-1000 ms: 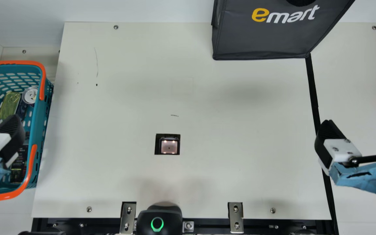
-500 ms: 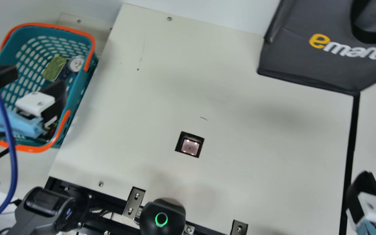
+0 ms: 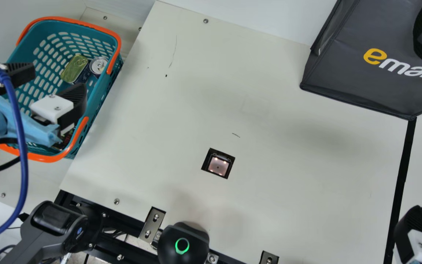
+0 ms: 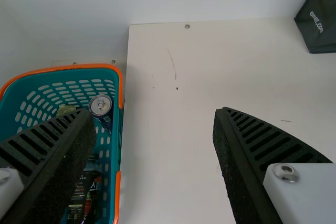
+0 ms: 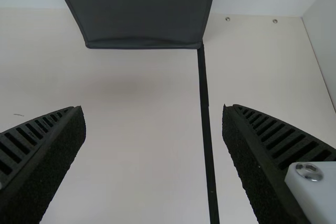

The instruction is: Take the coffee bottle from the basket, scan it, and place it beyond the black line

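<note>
The left tool (image 3: 59,80) is seen over the opening of the teal plastic basket (image 3: 103,101), which has slotted walls and smooth orange handles. Its two black ribbed fingers stand wide apart, with nothing between them. Inside the basket lies the coffee bottle (image 4: 93,198), dark and glossy, with a printed label. In the same basket are a round metal can (image 3: 97,66) with silver top and a flat yellow-green tin (image 3: 74,68) with rounded corners. Right of the basket, a square glassy scanner (image 3: 218,165) is set in the smooth cream tabletop (image 3: 288,165). Well apart from the basket are the dark grey fabric bag (image 3: 346,73), the matte black line (image 3: 403,172) and the right tool (image 3: 414,229), its ribbed fingers also apart.
</note>
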{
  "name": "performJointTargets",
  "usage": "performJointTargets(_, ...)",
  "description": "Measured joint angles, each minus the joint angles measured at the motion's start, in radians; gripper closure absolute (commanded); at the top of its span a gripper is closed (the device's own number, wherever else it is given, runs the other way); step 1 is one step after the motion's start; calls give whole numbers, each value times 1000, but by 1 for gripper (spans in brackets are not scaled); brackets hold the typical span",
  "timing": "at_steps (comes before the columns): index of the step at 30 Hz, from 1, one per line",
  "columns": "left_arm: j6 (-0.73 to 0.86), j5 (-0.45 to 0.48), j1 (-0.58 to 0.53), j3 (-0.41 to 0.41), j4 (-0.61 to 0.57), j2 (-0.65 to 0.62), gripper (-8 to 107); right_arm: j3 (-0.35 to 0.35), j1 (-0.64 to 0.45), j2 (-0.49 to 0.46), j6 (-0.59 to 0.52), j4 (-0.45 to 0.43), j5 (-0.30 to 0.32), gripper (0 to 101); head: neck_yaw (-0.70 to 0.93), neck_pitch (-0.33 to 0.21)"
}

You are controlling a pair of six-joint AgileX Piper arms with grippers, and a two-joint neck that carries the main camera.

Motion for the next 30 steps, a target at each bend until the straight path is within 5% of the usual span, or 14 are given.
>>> performJointTargets(17, -12, 6, 11, 3, 2, 44, 9, 0, 0, 0, 0, 0, 0, 10, 0, 0)
performJointTargets(30, 56, 6, 147, 20, -55, 77, 9, 0, 0, 0, 0, 0, 0, 10, 0, 0)
